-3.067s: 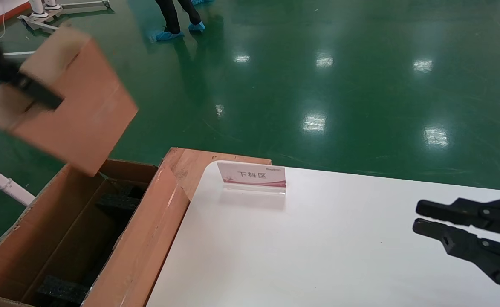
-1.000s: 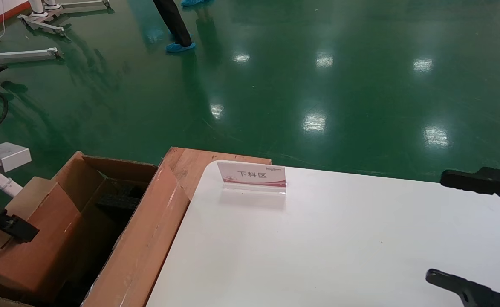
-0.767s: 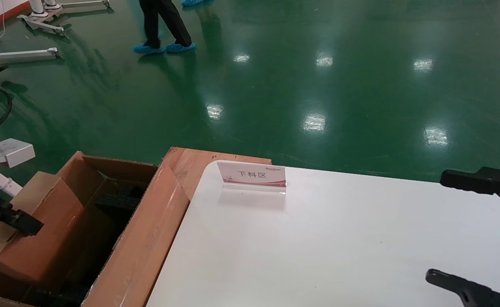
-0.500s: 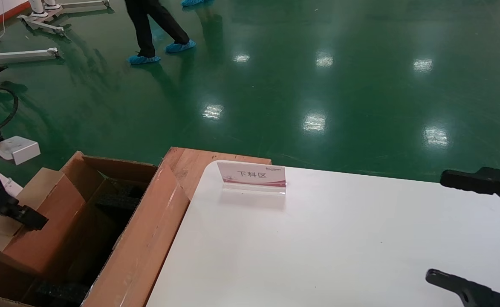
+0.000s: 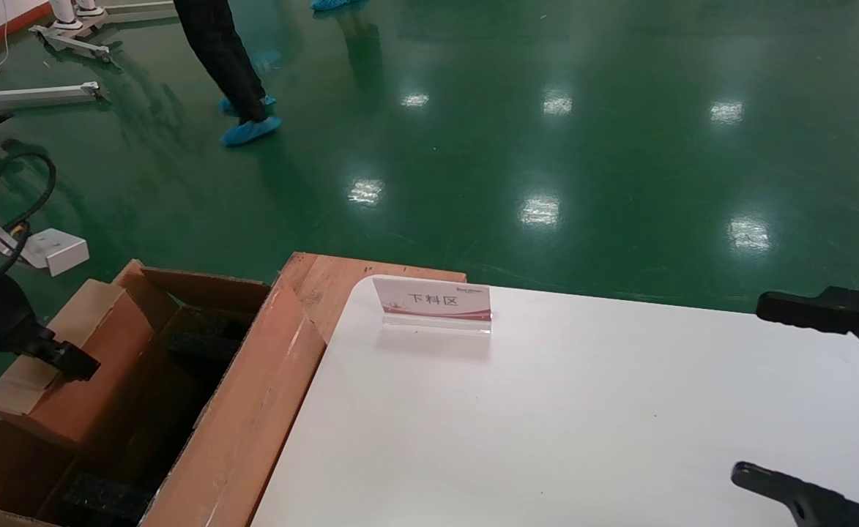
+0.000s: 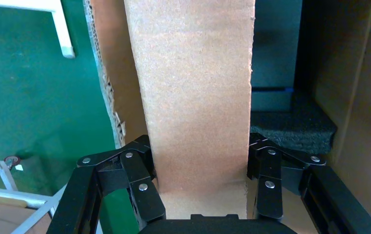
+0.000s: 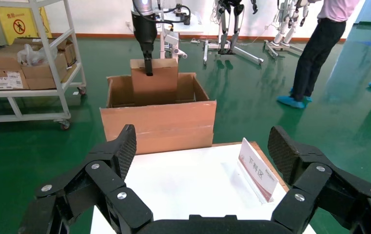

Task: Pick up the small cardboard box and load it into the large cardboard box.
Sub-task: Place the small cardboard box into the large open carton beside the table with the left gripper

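1. Now, at the far left, the left gripper (image 6: 200,195) pinches the small cardboard box (image 5: 70,366) from above, one finger (image 6: 142,183) pressed on each side of it.
2. The small cardboard box stands partly inside the large cardboard box (image 5: 253,410), against its left wall, and its top is above the rim.
3. Black foam blocks (image 5: 103,498) lie on the bottom of the large cardboard box.
4. To the right is the white table (image 5: 546,424), with a sign holder (image 5: 433,301) near its far edge.
5. At the right edge, the right gripper (image 7: 200,161) hovers over the table with fingers spread wide, holding nothing.
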### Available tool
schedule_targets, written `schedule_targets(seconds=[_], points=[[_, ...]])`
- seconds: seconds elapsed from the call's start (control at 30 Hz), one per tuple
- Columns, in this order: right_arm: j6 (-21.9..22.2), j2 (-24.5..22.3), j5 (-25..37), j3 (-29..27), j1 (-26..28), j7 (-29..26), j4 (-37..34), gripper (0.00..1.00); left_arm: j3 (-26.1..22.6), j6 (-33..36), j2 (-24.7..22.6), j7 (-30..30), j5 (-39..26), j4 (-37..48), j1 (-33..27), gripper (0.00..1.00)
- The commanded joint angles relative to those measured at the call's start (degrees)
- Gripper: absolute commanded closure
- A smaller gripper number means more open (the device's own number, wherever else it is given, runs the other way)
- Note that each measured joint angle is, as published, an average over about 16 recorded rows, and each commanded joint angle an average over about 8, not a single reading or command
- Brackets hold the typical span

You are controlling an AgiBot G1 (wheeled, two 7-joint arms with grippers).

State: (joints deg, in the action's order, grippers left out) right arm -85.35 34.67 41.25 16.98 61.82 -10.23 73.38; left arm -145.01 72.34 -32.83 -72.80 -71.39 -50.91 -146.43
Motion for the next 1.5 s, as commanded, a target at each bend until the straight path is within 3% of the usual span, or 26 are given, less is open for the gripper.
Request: schedule_targets(seconds=[0.03, 0.8, 0.83, 1.07, 1.1, 1.5], points=[[0.0, 0.0, 0.0, 0.01, 0.0, 0.0, 0.0, 0.0, 0.2, -0.69, -0.25, 0.58, 0.51, 0.91, 1.22, 1.0], [0.03, -0.03, -0.05, 0.08, 0.02, 0.04, 0.0, 0.0, 1.04, -2.52, -4.15, 5.93, 3.82, 12.75, 12.34, 1.0], [0.03, -0.03, -0.05, 0.08, 0.02, 0.04, 0.0, 0.0, 1.05, -2.42, -4.28, 6.02, 3.94, 13.09, 12.67, 0.95], [0.05, -0.04, -0.08, 0.09, 0.01, 0.05, -0.01, 0.0, 1.24, -2.11, -5.1, 6.38, 4.78, 14.65, 14.61, 0.07], [0.05, -0.04, -0.09, 0.1, 0.0, 0.05, -0.02, 0.0, 1.27, -2.1, -5.15, 6.4, 4.87, 14.75, 14.74, 0.0], [0.06, -0.04, -0.09, 0.1, 0.0, 0.05, -0.02, 0.0, 1.19, -2.04, -4.96, 6.35, 4.63, 14.35, 14.23, 0.0]])
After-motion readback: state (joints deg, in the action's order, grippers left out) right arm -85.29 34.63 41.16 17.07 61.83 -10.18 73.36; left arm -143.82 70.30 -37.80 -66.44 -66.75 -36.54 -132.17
